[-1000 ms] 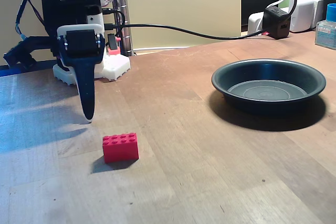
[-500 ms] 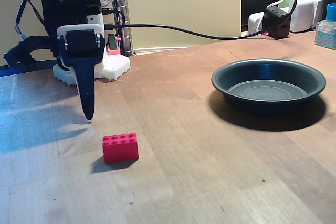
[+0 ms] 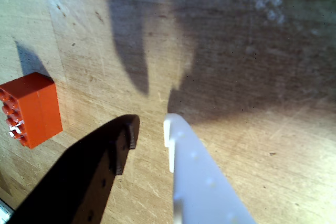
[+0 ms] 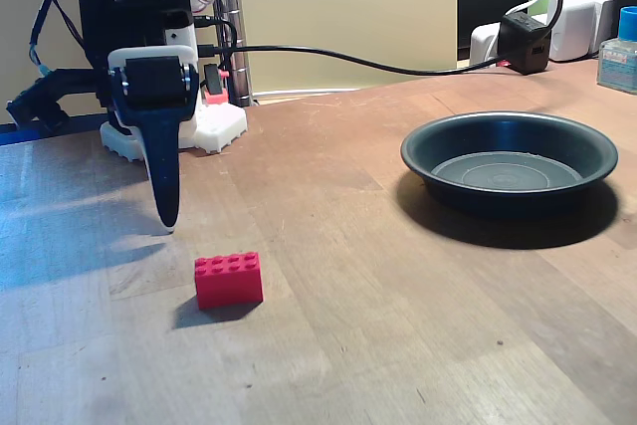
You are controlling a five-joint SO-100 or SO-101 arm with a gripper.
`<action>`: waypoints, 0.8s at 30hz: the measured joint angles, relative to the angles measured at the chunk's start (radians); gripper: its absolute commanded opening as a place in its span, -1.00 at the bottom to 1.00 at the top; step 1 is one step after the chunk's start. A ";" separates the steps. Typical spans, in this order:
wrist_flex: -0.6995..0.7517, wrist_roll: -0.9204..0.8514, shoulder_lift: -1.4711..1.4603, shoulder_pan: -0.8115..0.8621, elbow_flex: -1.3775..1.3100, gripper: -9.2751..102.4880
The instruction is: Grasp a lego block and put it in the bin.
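Observation:
The red lego block (image 4: pixel 228 279) rests on the wooden table, studs up, at the lower left of the fixed view. It lies at the left edge of the wrist view (image 3: pixel 31 108), off to the side of the fingers. My gripper (image 4: pixel 167 220) points down at the table just behind and left of the block, not touching it. In the wrist view my gripper (image 3: pixel 149 127) is open by a narrow gap, with a black finger (image 3: pixel 105 166) and a white finger (image 3: pixel 199 182) and only bare wood between them. The bin (image 4: pixel 468 196), a dark round pan, sits empty at the right.
The arm's white base (image 4: pixel 214 126) stands at the back left beside a metal pole (image 4: pixel 231 17). A black cable (image 4: pixel 348 59) runs to a black power adapter (image 4: pixel 525 40). A white charger (image 4: pixel 577 22) and a blue-capped bottle (image 4: pixel 622 47) stand behind the pan.

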 measured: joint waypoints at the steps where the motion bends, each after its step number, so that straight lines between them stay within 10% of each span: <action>1: 0.000 0.000 0.000 0.000 -0.003 -0.83; 24: 0.333 0.008 -0.359 -0.064 -0.548 -0.83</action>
